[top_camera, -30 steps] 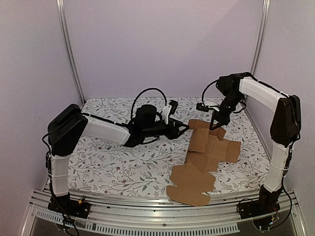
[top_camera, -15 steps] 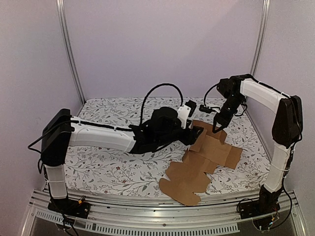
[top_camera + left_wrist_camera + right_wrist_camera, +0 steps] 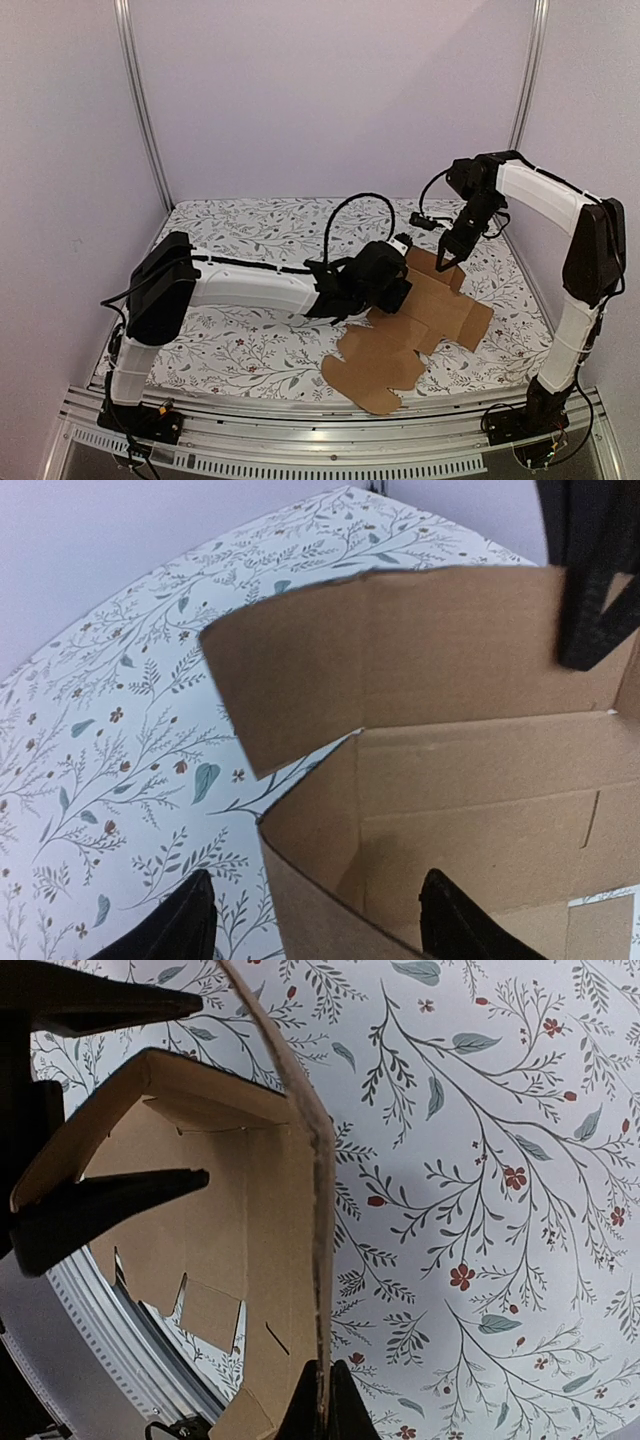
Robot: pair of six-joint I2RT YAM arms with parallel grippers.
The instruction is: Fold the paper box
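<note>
The paper box [image 3: 435,318] is a creased brown cardboard sheet lying at the right of the table, with its far panels raised. My right gripper [image 3: 443,262] is shut on the top edge of the raised far panel [image 3: 318,1210], pinching it between its fingertips [image 3: 322,1378]. My left gripper [image 3: 400,288] is open at the box's left side. In the left wrist view its fingers [image 3: 190,920] straddle a raised side wall [image 3: 320,900], one outside and one inside, with a gap to each. A folded flap [image 3: 400,650] stands behind it.
A floral cloth [image 3: 240,330] covers the table. The box's near flaps [image 3: 375,385] reach out over the front edge by the aluminium rail [image 3: 300,440]. Purple walls and upright frame posts [image 3: 140,100] close in the sides and back.
My left arm has swung right and come down beside the box, and its jaws have opened wider. The sheet has shifted and turned slightly; my right gripper kept its pinch on the far panel.
</note>
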